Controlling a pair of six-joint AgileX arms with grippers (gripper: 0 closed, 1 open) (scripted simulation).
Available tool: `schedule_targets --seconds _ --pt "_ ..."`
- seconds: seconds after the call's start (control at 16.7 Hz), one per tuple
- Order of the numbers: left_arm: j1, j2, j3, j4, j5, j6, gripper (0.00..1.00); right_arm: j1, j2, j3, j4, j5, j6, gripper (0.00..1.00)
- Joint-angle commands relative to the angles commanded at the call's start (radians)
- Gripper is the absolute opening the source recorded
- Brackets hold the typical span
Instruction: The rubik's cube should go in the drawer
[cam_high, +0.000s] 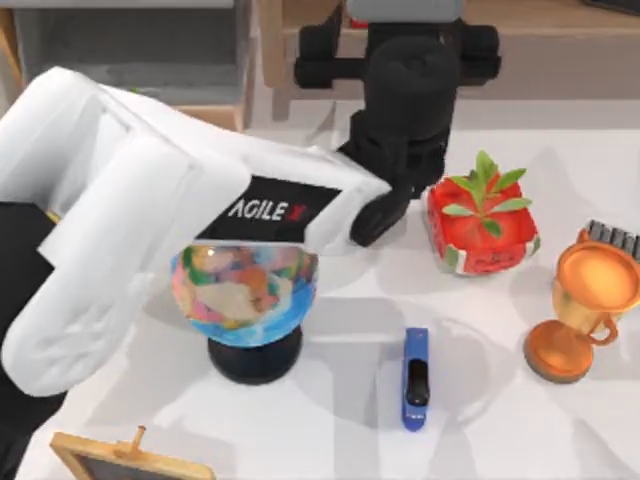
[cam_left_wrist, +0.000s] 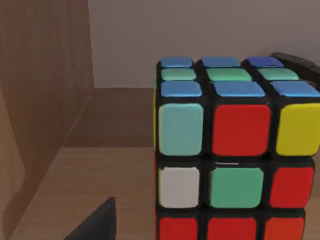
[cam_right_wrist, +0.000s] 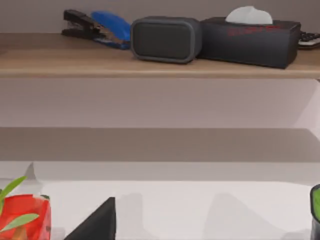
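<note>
The rubik's cube stands on a tan wooden shelf board, with red, green, white, yellow and pale blue tiles facing the left wrist camera. My left gripper reaches over the shelf at the back of the table and is open. One dark finger stands a little apart from the cube's side. The drawer, grey inside with tan panels, sits at the back left, left of that gripper. My right gripper is parked facing the shelf, open, one dark finger in its wrist view.
On the white table stand a globe, a red watermelon plant pot, a blue utility knife, a bronze trophy and a small chalkboard. The shelf carries a speaker, a tissue box and a stapler.
</note>
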Motion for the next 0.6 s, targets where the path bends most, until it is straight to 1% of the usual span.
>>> schedule_targets --seconds 0.12,0.3,0.6 --pt "-0.004 -0.007 0.051 -0.065 -0.006 0.0 1.0 0.0 0.0 0.0 0.0 0.0 0.0 1.0" --pt "0.013 0.028 0.15 -0.136 0.011 -0.007 1.0 0.0 0.0 0.0 0.0 0.0 0.0 1.0" --pt "0.077 0.167 0.259 -0.11 0.077 -0.009 1.0 0.0 0.0 0.0 0.0 0.0 0.0 1.0"
